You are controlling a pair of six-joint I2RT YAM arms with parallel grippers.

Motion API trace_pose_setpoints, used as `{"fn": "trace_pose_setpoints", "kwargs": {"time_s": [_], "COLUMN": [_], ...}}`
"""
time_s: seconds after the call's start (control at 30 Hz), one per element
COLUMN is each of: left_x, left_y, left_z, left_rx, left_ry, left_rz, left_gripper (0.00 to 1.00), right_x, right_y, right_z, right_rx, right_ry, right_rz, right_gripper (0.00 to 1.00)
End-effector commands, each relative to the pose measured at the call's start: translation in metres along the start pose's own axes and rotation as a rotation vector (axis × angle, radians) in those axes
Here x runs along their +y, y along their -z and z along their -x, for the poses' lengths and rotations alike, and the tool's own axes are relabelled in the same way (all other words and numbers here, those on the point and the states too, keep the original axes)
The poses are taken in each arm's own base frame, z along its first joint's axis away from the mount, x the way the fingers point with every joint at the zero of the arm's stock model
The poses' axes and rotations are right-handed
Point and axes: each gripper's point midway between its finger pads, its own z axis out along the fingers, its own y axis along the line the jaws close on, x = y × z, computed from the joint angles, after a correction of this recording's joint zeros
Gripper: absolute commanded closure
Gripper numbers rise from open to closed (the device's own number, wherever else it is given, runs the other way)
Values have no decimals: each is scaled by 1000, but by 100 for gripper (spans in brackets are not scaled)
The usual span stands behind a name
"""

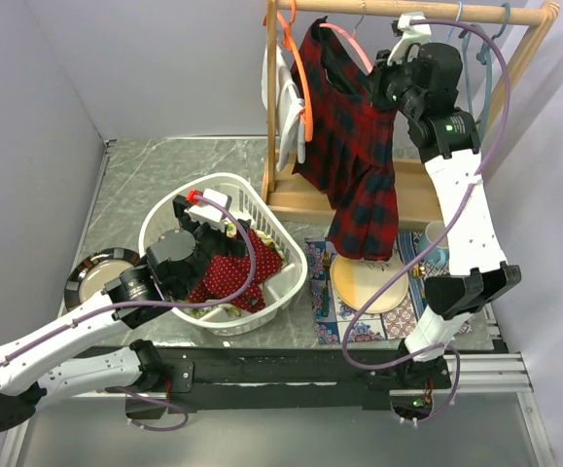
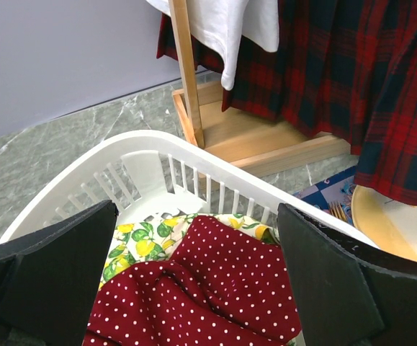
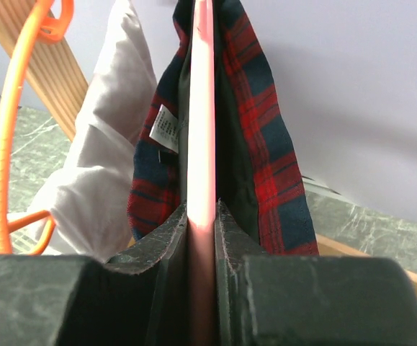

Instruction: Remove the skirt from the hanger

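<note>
Vertically the skirt (image 1: 364, 175) hangs from the hanger (image 3: 201, 108), which right pincer (image 3: 202, 210) clamps; left pincer (image 2: 196, 216) gapes.

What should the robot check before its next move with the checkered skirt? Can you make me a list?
1. Right gripper shut on the thin pink plastic hanger: ok.
2. Left gripper open and empty, above the white plastic basket: ok.
3. Red-and-navy tartan pleated skirt off the hanger: not ok, it hangs on it.
4. Orange plastic hanger apart from the right gripper's fingers: ok.
5. Pink hanger's hook off the wooden rail: cannot tell.
</note>
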Motion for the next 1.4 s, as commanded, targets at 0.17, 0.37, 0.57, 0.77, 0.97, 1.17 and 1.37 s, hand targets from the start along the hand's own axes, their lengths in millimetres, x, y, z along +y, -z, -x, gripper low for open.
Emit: {"fn": "trace_pose_setpoints", "kwargs": {"time_s": [0.17, 0.37, 0.57, 0.77, 0.97, 1.17, 1.37], "left_x": [0, 0, -1, -4, 0, -7, -39], "left_y": [4, 4, 3, 1, 4, 11, 19], "left_z": [12, 11, 10, 8, 12, 25, 57], "left_rx": [-42, -40, -41, -30, -41, -59, -93], "left_ry": [26, 26, 27, 23, 28, 70, 145], "left_rz": [-11, -14, -17, -22, -16, -72, -254], "left_gripper": [1, 1, 1, 1, 1, 1, 1], "right_x": [3, 4, 6, 5, 4, 2, 8], "right_y": [63, 66, 82, 88, 95, 125, 167], "right_z": [109, 114, 120, 119, 97, 65, 60], "right_rx": [-376, -388, -408, -402, -322, -236, -265], "right_ry": [25, 29, 35, 42, -32, -148, -186], "right_rz": [-29, -28, -27, -33, -49, -96, -91], "right_gripper": [100, 100, 100, 100, 100, 100, 100]}}
